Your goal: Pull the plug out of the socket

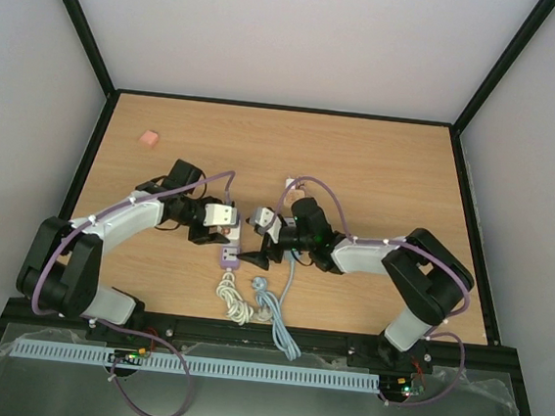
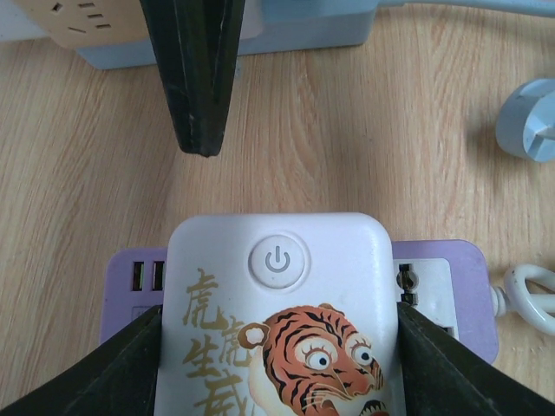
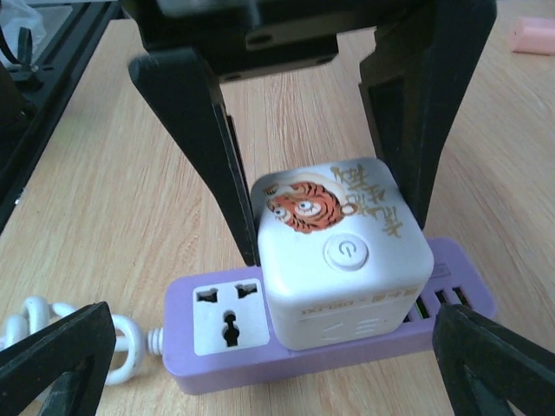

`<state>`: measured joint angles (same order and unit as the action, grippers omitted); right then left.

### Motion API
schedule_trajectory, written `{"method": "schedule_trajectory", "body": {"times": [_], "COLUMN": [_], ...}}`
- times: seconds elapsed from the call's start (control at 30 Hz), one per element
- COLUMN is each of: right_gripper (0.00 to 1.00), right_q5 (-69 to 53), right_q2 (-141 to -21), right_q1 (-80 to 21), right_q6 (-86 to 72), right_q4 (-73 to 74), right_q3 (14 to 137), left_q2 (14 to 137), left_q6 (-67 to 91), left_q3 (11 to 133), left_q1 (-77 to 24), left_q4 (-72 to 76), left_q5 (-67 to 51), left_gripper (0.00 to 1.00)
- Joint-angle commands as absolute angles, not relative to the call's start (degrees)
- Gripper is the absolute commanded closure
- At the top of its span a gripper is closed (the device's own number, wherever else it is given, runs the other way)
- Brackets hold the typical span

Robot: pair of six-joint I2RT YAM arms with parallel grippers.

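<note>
A white cube plug with a tiger picture and a power button sits plugged into the purple power strip lying flat on the table. My left gripper is shut on the cube's two sides; its black fingers show either side of the cube in the right wrist view. My right gripper is open wide, low over the strip, one finger beyond each end and touching nothing. In the top view the cube, strip, left gripper and right gripper meet at the table's middle.
A light blue power strip with a beige socket face lies just beyond; its blue plug and light blue cord lie nearby. The purple strip's white coiled cord trails toward the near edge. A small pink block sits far left.
</note>
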<state>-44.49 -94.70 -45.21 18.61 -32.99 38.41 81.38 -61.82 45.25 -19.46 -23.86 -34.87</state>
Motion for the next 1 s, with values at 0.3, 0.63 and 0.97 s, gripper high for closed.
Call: {"method": "schedule_trajectory", "body": {"times": [0.3, 0.63, 0.97], "right_gripper": [0.02, 0.02, 0.02], "right_q5": [-41.9, -42.5, -41.7], "right_q2": [-106.2, -112.2, -114.8], "right_q1": [-47.7, -49.1, -49.5], "right_q6": [18.4, 19.8, 21.7], "right_q4": [-41.1, -41.4, -39.8], "right_q3": [44.8, 48.1, 47.4], "left_q2": [79.2, 79.9, 79.2], "left_q6": [-68.2, -67.7, -66.5], "left_q3": [43.3, 43.1, 43.7], "left_q1": [-18.2, -18.3, -18.2], "left_q4": [-29.4, -28.5, -29.0], "left_q5": [-39.8, -41.9, -44.7], "left_gripper": [0.55, 0.58, 0.61]}}
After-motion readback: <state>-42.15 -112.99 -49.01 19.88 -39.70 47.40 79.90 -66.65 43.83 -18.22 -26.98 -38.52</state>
